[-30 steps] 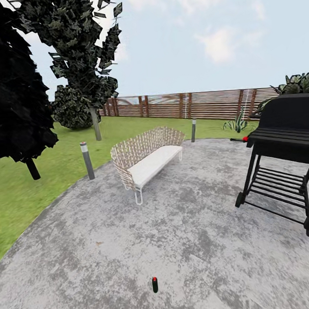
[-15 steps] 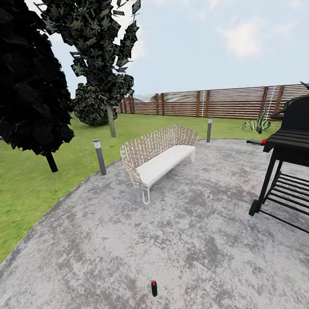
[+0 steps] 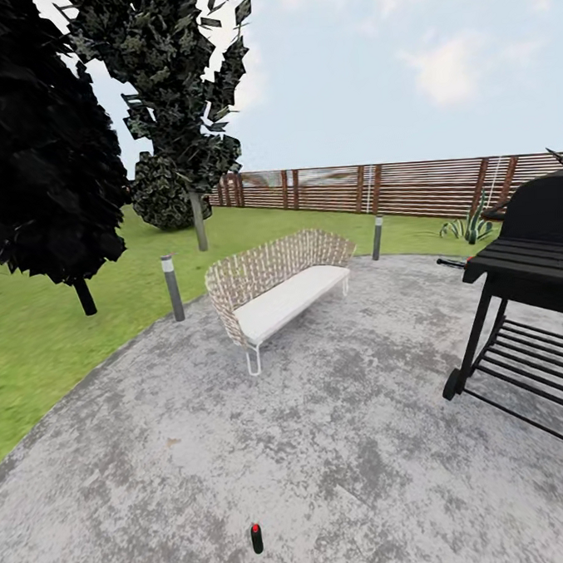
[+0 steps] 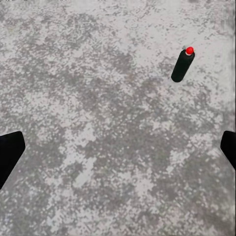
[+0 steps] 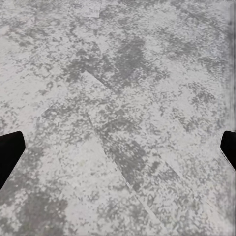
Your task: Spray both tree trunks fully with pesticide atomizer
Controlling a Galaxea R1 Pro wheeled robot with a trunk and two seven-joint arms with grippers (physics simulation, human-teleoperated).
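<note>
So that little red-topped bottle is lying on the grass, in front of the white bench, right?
Not on the grass: the bottle stands on the grey concrete floor, in front of the white bench. The head view shows it.

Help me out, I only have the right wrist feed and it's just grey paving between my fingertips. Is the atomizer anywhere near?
Observer: Yes. The atomizer stands upright on the floor, low in the head view, just ahead of the robot.
Operator: Does the other arm see it?
Observer: The left wrist view has it, red top up, beyond the left gripper and off to one side, not between the fingers.
Operator: Is that gripper ready to take it?
Observer: Its fingertips sit at opposite edges of the view, wide open, nothing held.
Operator: And the trees?
Observer: Both trunks stand on the lawn, left of the bench: one nearer, one farther back.
</note>
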